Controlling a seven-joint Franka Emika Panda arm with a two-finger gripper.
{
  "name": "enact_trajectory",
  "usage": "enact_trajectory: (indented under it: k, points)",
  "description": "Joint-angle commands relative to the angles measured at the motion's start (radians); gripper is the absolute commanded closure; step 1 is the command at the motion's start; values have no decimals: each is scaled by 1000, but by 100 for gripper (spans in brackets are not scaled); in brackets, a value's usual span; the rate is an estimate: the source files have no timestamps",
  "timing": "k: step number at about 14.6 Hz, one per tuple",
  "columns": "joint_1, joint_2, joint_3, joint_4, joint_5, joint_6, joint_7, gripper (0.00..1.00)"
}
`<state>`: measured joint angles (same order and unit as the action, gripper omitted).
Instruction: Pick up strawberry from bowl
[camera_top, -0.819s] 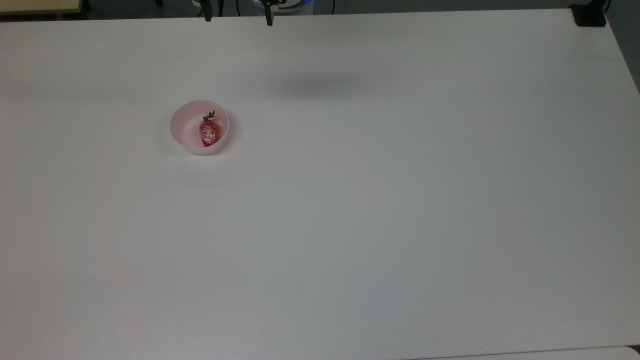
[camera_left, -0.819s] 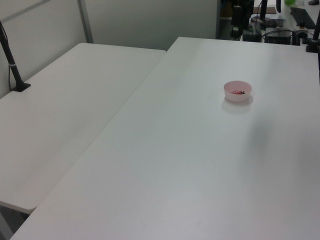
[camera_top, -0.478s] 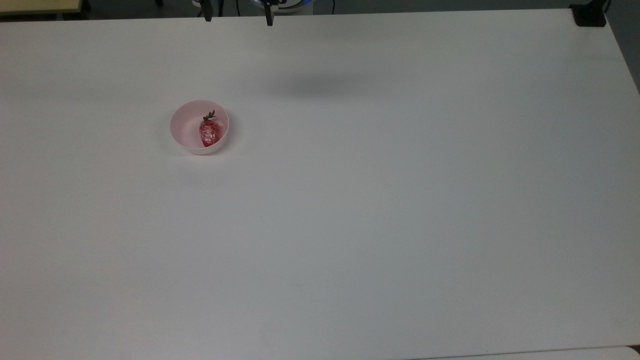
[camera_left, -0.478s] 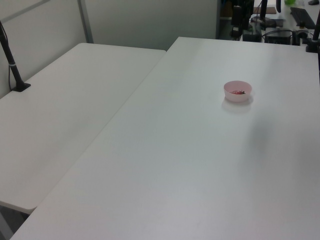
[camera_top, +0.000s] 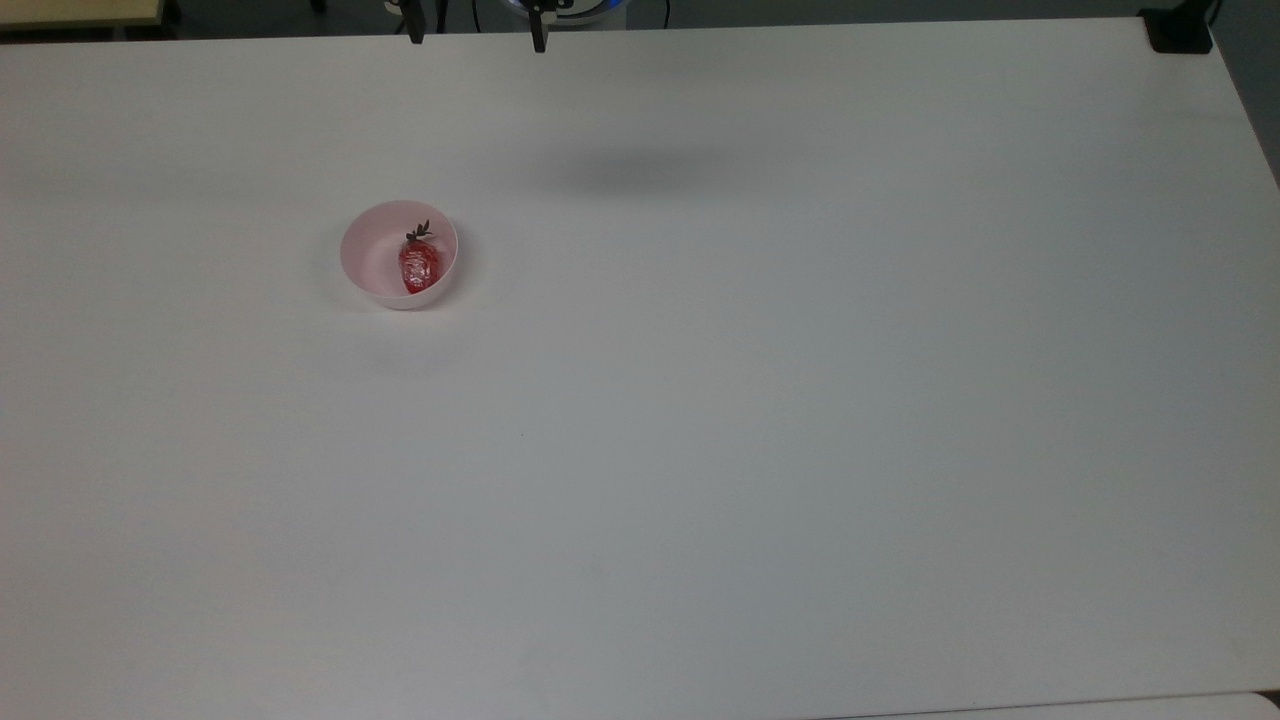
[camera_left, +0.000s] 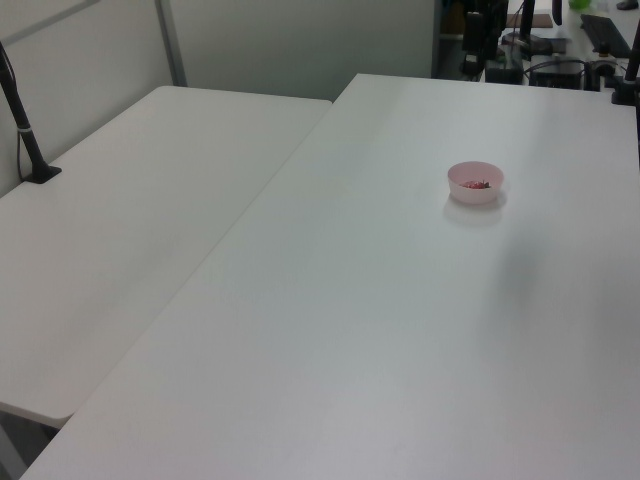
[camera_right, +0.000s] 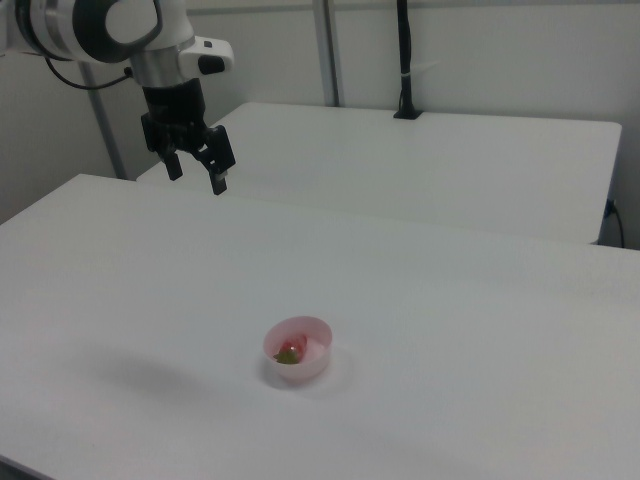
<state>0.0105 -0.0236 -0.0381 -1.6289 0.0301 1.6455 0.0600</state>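
Note:
A glossy red strawberry (camera_top: 419, 266) with a dark green stem lies inside a small pale pink bowl (camera_top: 365, 258) on the white table. The left view shows the bowl (camera_left: 475, 183) toward the far right of the table, with the strawberry (camera_left: 479, 184) as a small red patch inside. In the right view the bowl (camera_right: 299, 349) sits in the middle of the table with the strawberry (camera_right: 289, 352) in it. My gripper (camera_right: 196, 179) hangs high above the table, up and to the right view's left of the bowl, open and holding nothing. Its fingertips (camera_top: 540, 44) poke in at the top view's upper edge.
A second white table (camera_left: 120, 230) adjoins on the left view's left, with a black post (camera_left: 25, 130) clamped to it. A black clamp (camera_top: 1180, 30) sits at the top view's upper right corner. Monitors and cables (camera_left: 520, 40) stand beyond the table's far end.

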Motion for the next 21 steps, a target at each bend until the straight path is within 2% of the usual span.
enact_trajectory:
  k: [1,8,11,14,16,19,20,21]
  points:
    - [19,-13,-17,-23,-7,27,-16,0]
    - [17,-13,-17,-26,-7,23,-20,0]
    - [10,-9,-17,-60,-31,28,-54,0]
    - [-18,40,-17,-106,-145,28,-340,0]
    - [-26,74,-19,-121,-185,28,-417,0]
    - [-66,83,-20,-170,-199,77,-324,0]
    - [-82,86,-25,-193,-190,114,-219,0]
    - [-93,91,-35,-225,-185,152,-59,0]
